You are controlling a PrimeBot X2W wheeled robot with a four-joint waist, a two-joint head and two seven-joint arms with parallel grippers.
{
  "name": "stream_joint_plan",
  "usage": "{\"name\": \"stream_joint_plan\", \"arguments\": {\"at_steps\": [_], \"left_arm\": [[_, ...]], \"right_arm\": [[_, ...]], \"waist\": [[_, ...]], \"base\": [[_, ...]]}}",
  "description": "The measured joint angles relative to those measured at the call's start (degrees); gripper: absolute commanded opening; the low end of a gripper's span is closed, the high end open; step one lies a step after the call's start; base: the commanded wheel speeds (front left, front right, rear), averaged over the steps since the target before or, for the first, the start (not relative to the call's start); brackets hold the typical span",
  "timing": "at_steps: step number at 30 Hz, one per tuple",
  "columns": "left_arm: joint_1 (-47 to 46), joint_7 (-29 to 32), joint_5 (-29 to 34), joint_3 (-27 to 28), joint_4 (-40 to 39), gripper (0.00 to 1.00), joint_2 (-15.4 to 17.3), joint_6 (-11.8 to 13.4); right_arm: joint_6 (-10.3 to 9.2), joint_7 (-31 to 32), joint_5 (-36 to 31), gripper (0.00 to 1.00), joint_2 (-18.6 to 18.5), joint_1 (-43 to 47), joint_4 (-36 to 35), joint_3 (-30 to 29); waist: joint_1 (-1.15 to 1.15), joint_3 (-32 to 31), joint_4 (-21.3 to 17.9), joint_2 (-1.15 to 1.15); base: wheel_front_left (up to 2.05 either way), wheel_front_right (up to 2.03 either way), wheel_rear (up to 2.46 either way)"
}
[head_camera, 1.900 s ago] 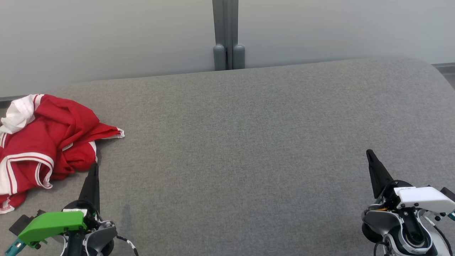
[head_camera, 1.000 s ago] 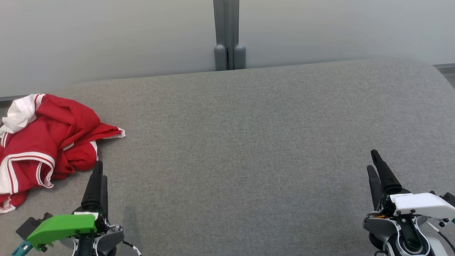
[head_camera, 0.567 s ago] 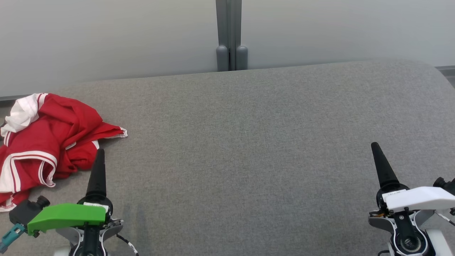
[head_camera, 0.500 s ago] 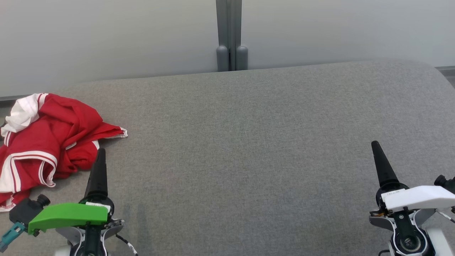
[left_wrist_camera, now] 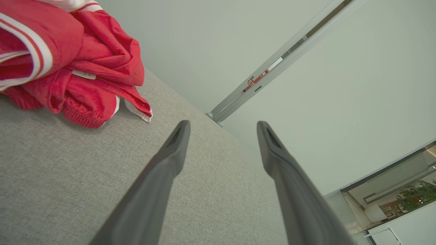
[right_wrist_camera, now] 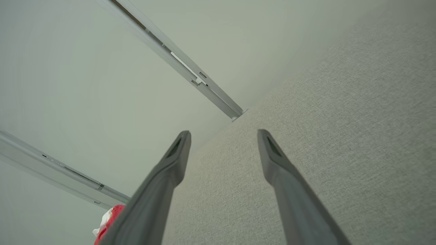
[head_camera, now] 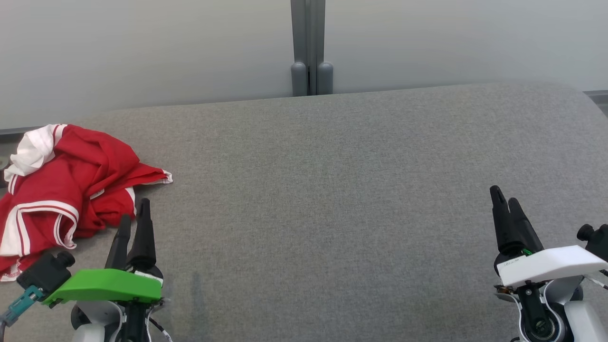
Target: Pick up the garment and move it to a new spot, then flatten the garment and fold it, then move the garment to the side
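Observation:
The garment (head_camera: 66,185) is a crumpled red piece with white trim, lying in a heap at the far left of the grey table (head_camera: 332,190). The left wrist view has the garment (left_wrist_camera: 71,68) at its upper left. My left gripper (head_camera: 134,211) hovers just right of the heap's near edge, open and empty, its fingers (left_wrist_camera: 170,160) apart over bare cloth. At the lower right my right gripper (head_camera: 502,198) is open and empty, far from the garment. A red and white scrap of the garment (right_wrist_camera: 108,217) peeks beside a finger in the right wrist view.
A pale wall with a grey vertical post (head_camera: 311,47) runs behind the table's far edge. The table's right end curves away (head_camera: 570,95). Grey cloth stretches wide between the two grippers.
Both arms have turned at the wrist, so each gripper now shows two fingers in the head view. The left gripper edged forward and right. The camera shifted slightly; the garment lies as before.

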Motion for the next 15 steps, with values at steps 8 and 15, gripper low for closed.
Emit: {"name": "stream_joint_plan", "arguments": {"at_steps": [8, 15], "left_arm": [[-0.01, -1.37, 6.42, -1.47, 0.21, 1.00, 0.83, 0.15], [-0.01, -2.61, 11.32, -3.03, 0.65, 1.00, 1.61, 0.15]], "right_arm": [[0.01, -0.59, -6.73, 1.00, -0.34, 0.36, -0.91, 0.36], [0.01, -1.12, -12.37, 1.00, -0.67, 1.41, -1.53, 0.59]], "waist": [[0.00, -0.14, 0.17, 0.00], [0.00, -0.21, 0.31, 0.00]], "base": [[0.00, 0.00, 0.00], [0.00, 0.00, 0.00]]}}
